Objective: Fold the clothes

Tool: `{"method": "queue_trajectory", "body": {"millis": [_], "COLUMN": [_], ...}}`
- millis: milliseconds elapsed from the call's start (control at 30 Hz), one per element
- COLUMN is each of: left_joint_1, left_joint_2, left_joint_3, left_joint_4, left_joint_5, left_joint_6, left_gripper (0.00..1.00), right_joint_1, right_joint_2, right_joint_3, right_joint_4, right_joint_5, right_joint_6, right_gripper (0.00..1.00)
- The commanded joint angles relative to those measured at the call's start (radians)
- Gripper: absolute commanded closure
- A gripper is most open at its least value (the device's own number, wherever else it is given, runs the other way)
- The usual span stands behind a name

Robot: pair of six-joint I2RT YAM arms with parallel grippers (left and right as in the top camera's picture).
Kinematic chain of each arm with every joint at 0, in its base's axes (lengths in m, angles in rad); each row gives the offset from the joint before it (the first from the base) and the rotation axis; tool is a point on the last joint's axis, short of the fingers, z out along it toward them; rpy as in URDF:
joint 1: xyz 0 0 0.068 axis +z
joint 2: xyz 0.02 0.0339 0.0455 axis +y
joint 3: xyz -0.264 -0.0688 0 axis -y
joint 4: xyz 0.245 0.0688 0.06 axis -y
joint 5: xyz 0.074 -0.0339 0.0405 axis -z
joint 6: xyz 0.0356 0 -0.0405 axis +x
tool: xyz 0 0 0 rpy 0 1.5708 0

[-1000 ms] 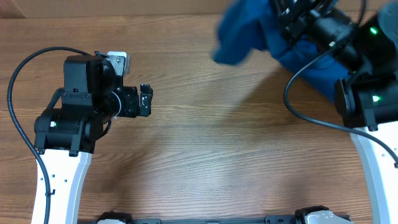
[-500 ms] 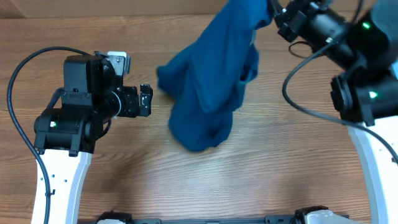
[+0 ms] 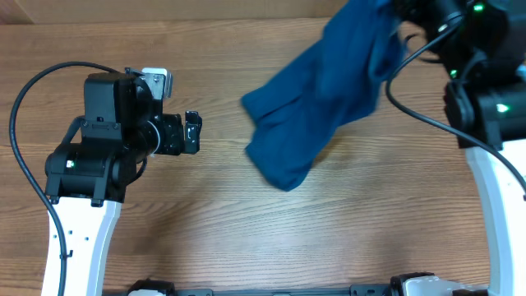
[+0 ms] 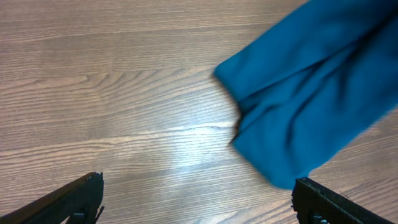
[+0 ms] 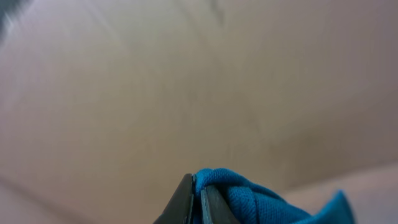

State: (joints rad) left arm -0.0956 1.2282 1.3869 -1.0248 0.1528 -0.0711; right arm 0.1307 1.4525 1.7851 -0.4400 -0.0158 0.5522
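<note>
The clothes here are one deep-blue knit shirt (image 3: 325, 103), hanging in a long bunch from the top right down to the table's middle. My right gripper (image 3: 400, 10) is raised at the far right edge and is shut on the shirt's upper end. In the right wrist view its fingertips (image 5: 198, 190) pinch a fold of the blue fabric (image 5: 255, 202). My left gripper (image 3: 194, 132) stands open at the left, well apart from the shirt. In the left wrist view the shirt's lower end (image 4: 305, 93) lies ahead and to the right of the open left gripper (image 4: 196, 186).
The wooden table (image 3: 246, 222) spreads across the whole view. A black cable (image 3: 20, 123) loops round the left arm, and another (image 3: 411, 140) hangs by the right arm. A plain tan wall (image 5: 186, 74) fills the right wrist view.
The right gripper lowered the bunched shirt and swung it out over the table's middle, then drew it back to the right. The left arm has not moved.
</note>
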Motion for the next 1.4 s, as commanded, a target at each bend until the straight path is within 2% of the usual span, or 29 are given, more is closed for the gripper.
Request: {"method": "queue_trajectory", "body": {"millis": [0,200,400,567,767,833,900,1000,1133,1267,1367], "left_joint_1": [0.007,0.007,0.007,0.007,0.007,0.007,0.007,0.007,0.007,0.007,0.007], "left_joint_2": [-0.005,-0.005,-0.005,-0.005,-0.005,-0.005,-0.005,-0.005,-0.005,-0.005,-0.005], "left_joint_3": [0.023,0.023,0.023,0.023,0.023,0.023,0.023,0.023,0.023,0.023,0.023], "left_joint_4": [0.003,0.003,0.003,0.003,0.003,0.003,0.003,0.004,0.003,0.003,0.003], "left_joint_5": [-0.004,-0.004,-0.004,-0.004,-0.004,-0.004,-0.004,-0.004,-0.004,-0.004,-0.004], "left_joint_6": [0.023,0.023,0.023,0.023,0.023,0.023,0.023,0.023,0.023,0.023,0.023], "left_gripper": [0.0,0.0,0.0,0.0,0.0,0.0,0.0,0.0,0.0,0.0,0.0], "right_joint_1": [-0.006,-0.006,0.035,0.162,0.382,0.449,0.528,0.562,0.538,0.447,0.375], "right_joint_2": [-0.027,-0.006,0.1,0.238,0.399,0.432,0.452,0.442,0.408,0.391,0.393], "right_joint_3": [0.123,0.142,0.141,0.14,0.14,0.14,0.14,0.141,0.141,0.141,0.14], "right_joint_4": [0.027,0.051,-0.026,-0.061,-0.063,-0.063,-0.06,-0.064,-0.112,-0.238,-0.375], "right_joint_5": [0.184,0.222,0.129,0.055,0.055,0.062,0.125,0.189,0.207,0.206,0.196], "right_joint_6": [-0.037,-0.058,0.08,0.154,0.22,0.211,0.122,0.018,-0.029,-0.063,-0.063], "right_gripper": [0.96,0.96,0.96,0.96,0.96,0.86,0.79,0.58,0.49,0.4,0.41]}}
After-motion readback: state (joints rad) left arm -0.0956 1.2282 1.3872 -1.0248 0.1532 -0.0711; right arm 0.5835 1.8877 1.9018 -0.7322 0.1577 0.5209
